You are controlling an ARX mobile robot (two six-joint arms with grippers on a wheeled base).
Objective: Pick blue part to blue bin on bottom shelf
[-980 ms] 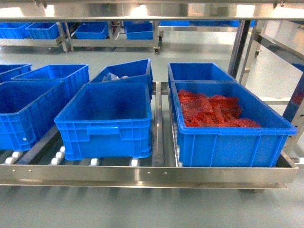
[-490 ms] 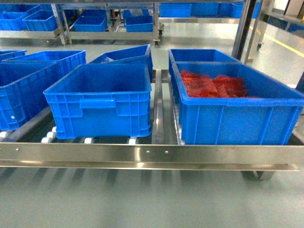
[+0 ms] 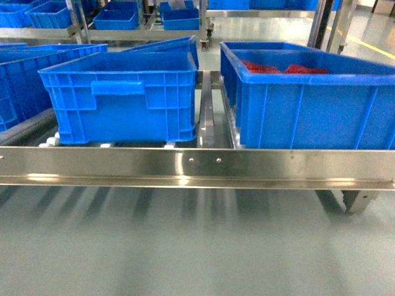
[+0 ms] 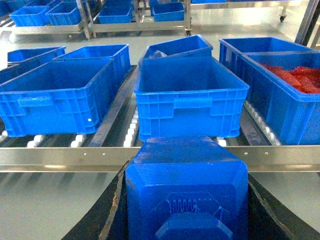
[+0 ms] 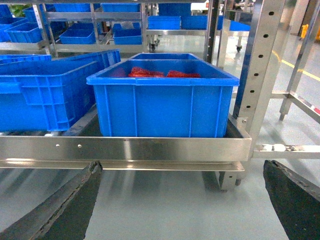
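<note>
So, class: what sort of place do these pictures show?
Probably a factory or warehouse parts area: steel flow racks with white rollers, rows of blue crates, one holding red bagged pieces, over a smooth grey floor.

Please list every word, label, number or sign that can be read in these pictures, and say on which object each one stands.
None can be read. The blue bin, the crate with red pieces and the bottom shelf rail carry no visible text. The blue part shows moulded ridges, not letters. The far bins are too small to tell.

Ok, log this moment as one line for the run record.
left gripper: shut on blue part | right gripper: open, empty | blue bin: ahead on bottom shelf, part not yet placed | red-filled crate: right
</note>
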